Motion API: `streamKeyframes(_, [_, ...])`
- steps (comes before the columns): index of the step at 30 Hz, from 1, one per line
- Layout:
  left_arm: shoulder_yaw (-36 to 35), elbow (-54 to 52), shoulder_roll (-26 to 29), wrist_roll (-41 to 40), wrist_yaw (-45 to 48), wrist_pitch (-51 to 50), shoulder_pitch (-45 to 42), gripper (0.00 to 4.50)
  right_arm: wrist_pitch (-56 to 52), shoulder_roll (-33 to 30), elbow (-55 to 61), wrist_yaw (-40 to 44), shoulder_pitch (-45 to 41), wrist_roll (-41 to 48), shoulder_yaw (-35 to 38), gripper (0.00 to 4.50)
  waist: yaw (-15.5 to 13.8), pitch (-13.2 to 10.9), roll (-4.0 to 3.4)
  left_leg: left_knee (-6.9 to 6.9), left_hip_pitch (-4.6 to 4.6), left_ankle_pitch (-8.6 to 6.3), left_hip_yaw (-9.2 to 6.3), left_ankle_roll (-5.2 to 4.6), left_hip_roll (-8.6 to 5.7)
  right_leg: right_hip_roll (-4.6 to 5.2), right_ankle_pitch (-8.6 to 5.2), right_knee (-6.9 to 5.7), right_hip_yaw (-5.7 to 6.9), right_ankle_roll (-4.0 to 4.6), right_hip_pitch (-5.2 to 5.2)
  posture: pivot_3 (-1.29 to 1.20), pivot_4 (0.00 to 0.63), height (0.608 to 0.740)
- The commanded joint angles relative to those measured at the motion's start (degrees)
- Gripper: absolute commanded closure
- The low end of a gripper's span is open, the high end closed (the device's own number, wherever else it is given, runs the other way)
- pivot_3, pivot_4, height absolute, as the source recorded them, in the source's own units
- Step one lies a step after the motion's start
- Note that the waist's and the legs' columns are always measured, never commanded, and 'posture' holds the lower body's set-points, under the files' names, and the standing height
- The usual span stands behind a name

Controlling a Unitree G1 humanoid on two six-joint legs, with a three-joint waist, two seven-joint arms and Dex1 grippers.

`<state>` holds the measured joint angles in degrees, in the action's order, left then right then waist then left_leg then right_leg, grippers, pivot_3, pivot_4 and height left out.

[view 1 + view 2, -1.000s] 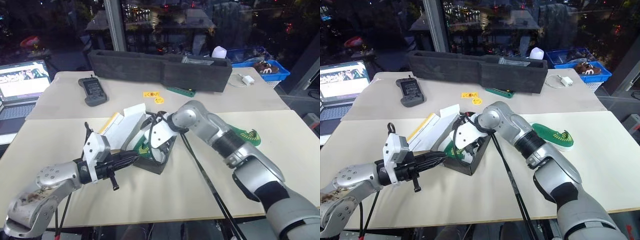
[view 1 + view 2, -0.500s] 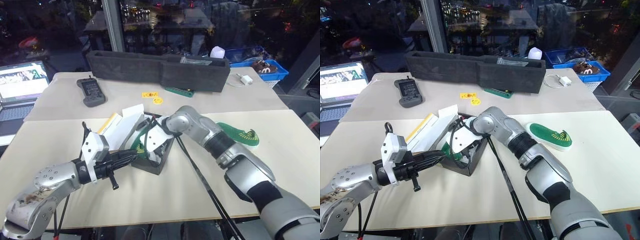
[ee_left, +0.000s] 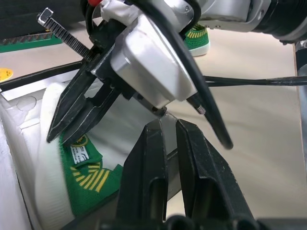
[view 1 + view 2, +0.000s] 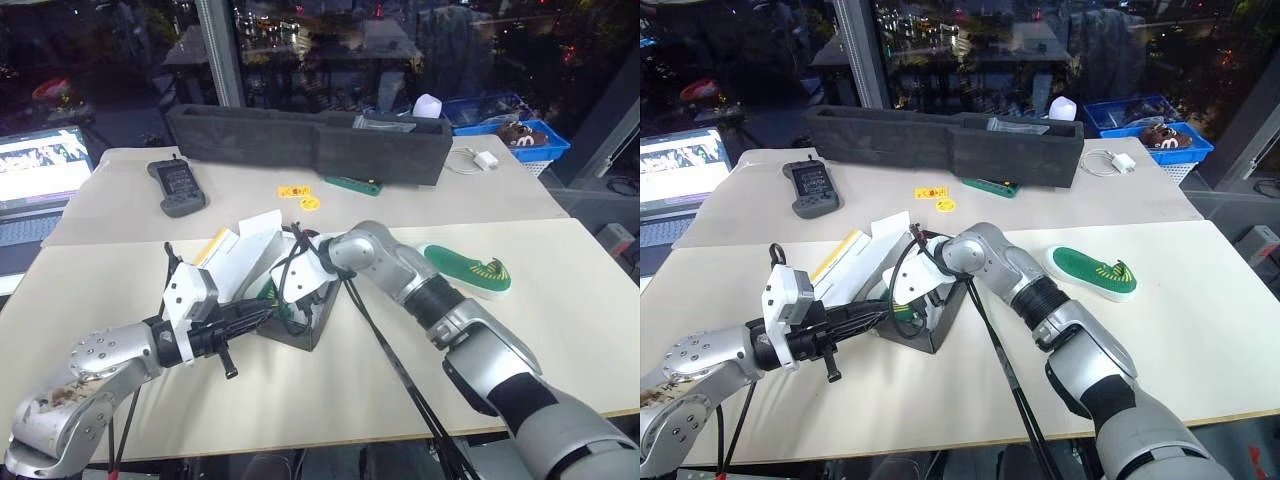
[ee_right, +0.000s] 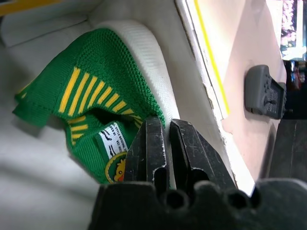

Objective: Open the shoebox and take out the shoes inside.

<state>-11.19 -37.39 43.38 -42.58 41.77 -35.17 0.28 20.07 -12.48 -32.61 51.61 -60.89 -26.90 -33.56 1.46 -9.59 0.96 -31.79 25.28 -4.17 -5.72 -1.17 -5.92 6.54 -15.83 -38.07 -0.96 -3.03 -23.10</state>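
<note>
the shoebox [image 4: 285, 300] sits open near the middle of the bench [image 4: 300, 400], its lid thrown back toward the left, and the right gripper [image 3: 72, 120] is down inside it, its black fingers pinched close together on the edge of the green shoe in the box [image 5: 110, 105], as far as the right wrist view lets me judge. the left gripper [image 3: 168, 158] is clamped tight on the box's near wall, pinning it in place. the other shoe [image 4: 468, 268] lies out on the bench already, well apart to the right. this shoe looks light and soft: a knitted upper that gives, with a firmer white rim, so the collar by the heel tab seems the sensible place to pinch; the knit could stretch or slip out of a shallow bite, and the light cardboard box would likely lift with it if not held. the head views give the whole layout, box, lid and both arms, but the right gripper's tips are buried in the box there. the right wrist view shows the yellow stripes, the label and the fingers at the collar; the left wrist view shows both grippers together over the white interior.
</note>
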Motion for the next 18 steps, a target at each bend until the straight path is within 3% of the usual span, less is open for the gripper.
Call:
streamKeyframes(1, [-1.1, -1.4, 0.6, -0.5, 0.2, 0.3, -0.8, 4.00, -2.7, 1.3, 1.9, 0.6, 3.1, 0.0, -1.1, 4.42, 0.0, 0.0, 0.00, 0.00, 0.00, 0.00, 0.00, 0.00, 0.00, 0.00, 0.01, 0.00, 0.00, 0.00, 0.00, 0.00, 0.150, 0.735])
streamKeyframes(12, [-0.7, -0.9, 0.7, -0.4, 0.3, 0.3, -1.5, 4.00, -9.9, -2.4, 14.2, 7.1, 4.2, 9.1, 6.4, 4.42, 0.5, 0.0, 0.00, 0.00, 0.05, -0.03, 0.00, 0.05, 0.04, 0.00, 0.03, 0.03, 0.00, -0.06, -0.04, 0.00, 0.150, 0.735])
streamKeyframes(18, [-0.2, -0.6, 0.5, -0.2, 0.5, 0.5, -1.9, 4.00, -11.1, -5.1, 15.2, 7.3, 2.2, 11.0, 9.2, 4.42, 0.2, 0.0, 0.01, -0.03, 0.09, -0.04, -0.01, 0.05, 0.04, 0.00, 0.03, 0.06, 0.02, -0.06, -0.03, 0.00, 0.150, 0.735])
